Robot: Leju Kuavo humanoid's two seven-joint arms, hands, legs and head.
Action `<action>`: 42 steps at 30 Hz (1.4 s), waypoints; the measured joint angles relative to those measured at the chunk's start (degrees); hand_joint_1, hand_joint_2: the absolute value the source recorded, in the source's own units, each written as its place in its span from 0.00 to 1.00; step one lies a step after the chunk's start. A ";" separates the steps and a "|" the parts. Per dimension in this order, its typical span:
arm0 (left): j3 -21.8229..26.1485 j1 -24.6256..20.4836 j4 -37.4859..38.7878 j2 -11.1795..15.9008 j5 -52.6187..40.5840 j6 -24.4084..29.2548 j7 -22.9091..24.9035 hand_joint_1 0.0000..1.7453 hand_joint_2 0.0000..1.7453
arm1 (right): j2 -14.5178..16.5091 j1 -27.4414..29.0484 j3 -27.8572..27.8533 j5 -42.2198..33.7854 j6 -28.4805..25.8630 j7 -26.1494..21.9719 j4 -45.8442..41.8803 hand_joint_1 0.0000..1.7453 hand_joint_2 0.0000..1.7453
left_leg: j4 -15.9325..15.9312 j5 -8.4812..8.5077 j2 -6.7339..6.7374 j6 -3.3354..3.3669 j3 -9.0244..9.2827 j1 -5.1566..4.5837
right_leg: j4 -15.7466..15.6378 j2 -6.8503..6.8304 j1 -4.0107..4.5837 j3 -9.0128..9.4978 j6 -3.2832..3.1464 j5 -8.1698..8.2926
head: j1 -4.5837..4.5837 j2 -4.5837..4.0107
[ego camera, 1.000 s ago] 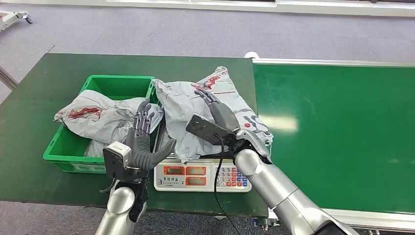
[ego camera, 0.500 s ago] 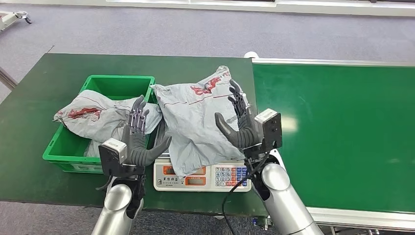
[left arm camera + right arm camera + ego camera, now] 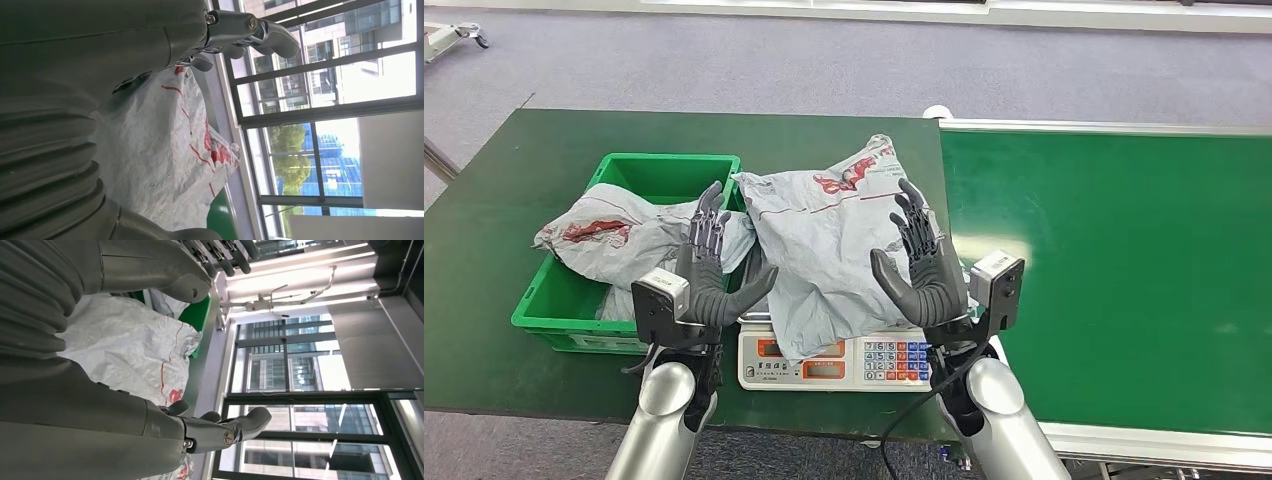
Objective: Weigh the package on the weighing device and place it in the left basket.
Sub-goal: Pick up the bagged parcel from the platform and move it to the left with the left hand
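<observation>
In the head view, a grey package (image 3: 824, 240) is seen lying on the weighing device (image 3: 836, 358), flanked by the left hand (image 3: 709, 280) and right hand (image 3: 924, 270), both spread and empty. A second bag fills the green basket (image 3: 664, 176) on the tabletop (image 3: 504, 200). Windows are shown beyond the package in the wrist views.
</observation>
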 joint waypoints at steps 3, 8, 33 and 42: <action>-0.01 -0.01 0.00 0.02 -0.01 0.00 0.02 0.00 1.00 | -0.11 0.11 0.00 0.00 0.00 0.01 -0.18 0.00 1.00 | 0.00 0.00 0.00 0.00 0.00 0.00 | 0.00 0.00 0.00 0.00 0.00 0.00 | 0.00 0.00; -0.07 -0.30 0.17 0.14 -2.03 0.09 0.71 0.00 1.00 | -0.16 0.61 -0.03 -1.35 -0.66 -1.17 -0.70 0.00 1.00 | 0.00 0.00 0.00 0.00 0.00 0.00 | 0.00 0.01 0.01 -0.02 0.00 0.00 | 0.00 0.00; -24.85 -38.79 49.33 3.88 -39.80 -27.27 -8.26 0.00 1.00 | -1.44 1.55 -7.86 2.14 1.90 -2.18 -0.60 0.00 1.00 | 0.01 0.19 0.12 -0.01 -0.05 -0.02 | 0.00 0.12 -0.02 -0.10 -0.02 0.28 | 0.00 0.00; -31.99 -43.17 53.55 7.03 -39.09 -50.29 -10.37 0.00 1.00 | -1.75 0.28 -7.89 -0.38 3.84 -0.35 -1.12 0.00 1.00 | 0.00 0.21 0.12 -0.02 -0.05 -0.01 | 0.02 0.11 0.00 -0.07 -0.03 0.28 | 0.00 0.00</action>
